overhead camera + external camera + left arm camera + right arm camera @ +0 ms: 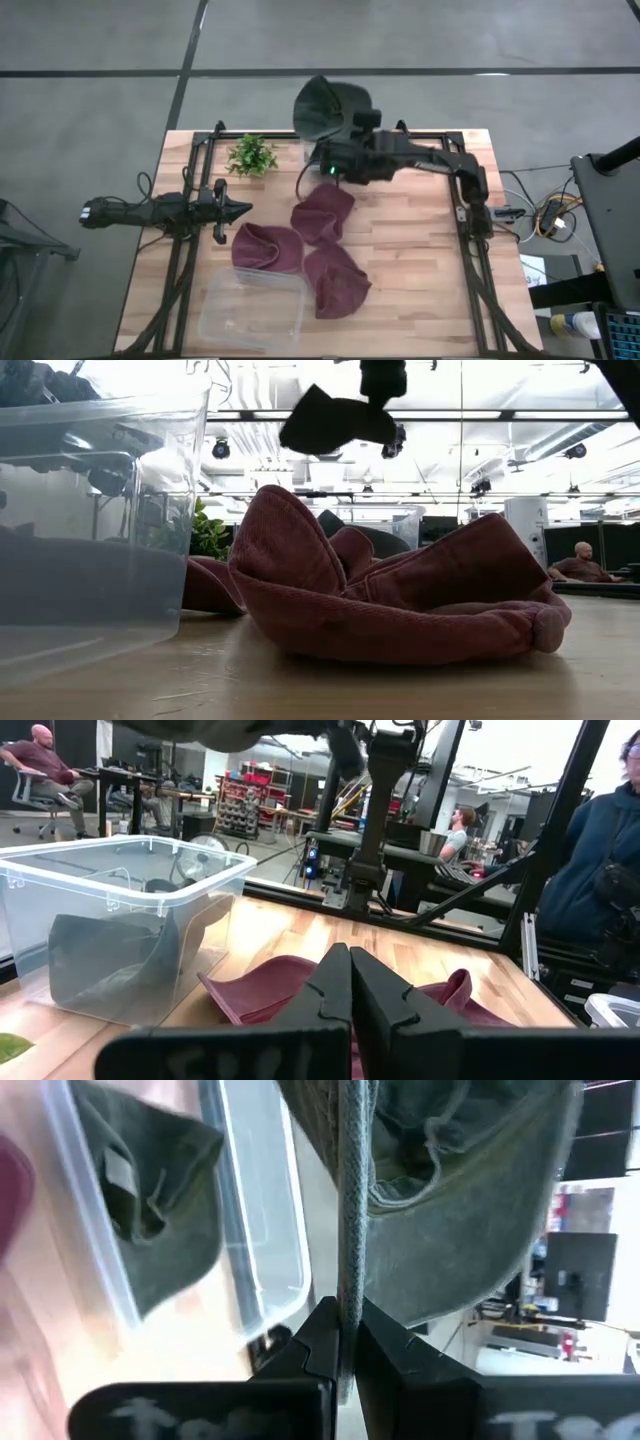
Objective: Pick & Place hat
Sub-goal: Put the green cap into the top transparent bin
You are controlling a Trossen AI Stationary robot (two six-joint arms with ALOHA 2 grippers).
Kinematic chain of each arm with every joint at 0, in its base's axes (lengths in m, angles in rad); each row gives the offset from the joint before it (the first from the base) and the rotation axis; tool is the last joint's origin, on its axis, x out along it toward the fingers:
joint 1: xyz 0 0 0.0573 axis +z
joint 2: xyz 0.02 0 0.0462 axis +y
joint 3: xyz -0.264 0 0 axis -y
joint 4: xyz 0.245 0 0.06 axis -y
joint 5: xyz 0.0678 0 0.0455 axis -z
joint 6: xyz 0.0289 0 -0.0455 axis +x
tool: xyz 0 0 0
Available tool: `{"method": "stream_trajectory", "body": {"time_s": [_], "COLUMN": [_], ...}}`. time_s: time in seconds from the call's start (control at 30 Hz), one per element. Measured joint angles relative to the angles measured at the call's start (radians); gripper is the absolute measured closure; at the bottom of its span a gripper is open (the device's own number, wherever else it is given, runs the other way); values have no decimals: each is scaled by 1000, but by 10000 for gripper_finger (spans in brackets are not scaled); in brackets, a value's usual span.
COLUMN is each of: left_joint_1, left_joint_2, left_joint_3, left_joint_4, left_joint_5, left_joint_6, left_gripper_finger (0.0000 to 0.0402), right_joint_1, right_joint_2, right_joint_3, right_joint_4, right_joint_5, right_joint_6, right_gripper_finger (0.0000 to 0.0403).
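Note:
A dark green hat hangs in my right gripper above the table's far edge; the low view shows it high up. My right gripper is shut on it. Below it stands a clear bin with another green hat lying inside. Three maroon hats lie on the table's middle. My left gripper waits shut at the table's left, its fingers pointing at a maroon hat. My right gripper pinches the green hat's stitched brim edge between its two fingers. The brim stands edge-on in the hold and runs along the fingers. The hat is lifted clear of the table and spreads out beyond the fingertips over the far bin.
A second clear bin stands at the table's near edge, close to the low camera. A small green plant sits at the far left. Black frame rails run along both sides. People show in the room behind.

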Motion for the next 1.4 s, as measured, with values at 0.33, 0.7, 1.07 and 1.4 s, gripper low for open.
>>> {"method": "stream_trajectory", "body": {"time_s": [0.33,0.7,1.07,1.4], "left_joint_1": [0,0,0,0], "left_joint_2": [0,1,1,1], "left_joint_3": [0,0,0,0], "left_joint_4": [0,0,0,0], "left_joint_5": [0,0,0,0], "left_joint_6": [0,0,0,0], "left_gripper_finger": [402,402,402,402], "right_joint_1": [-106,-115,-136,-170], "right_joint_2": [-99,-2,84,89], "right_joint_3": [-4,-7,-16,-71], "right_joint_4": [5,3,1,1], "right_joint_5": [-273,-286,-275,-272], "right_joint_6": [-26,-32,-100,-73], "right_gripper_finger": [390,390,390,388]}}
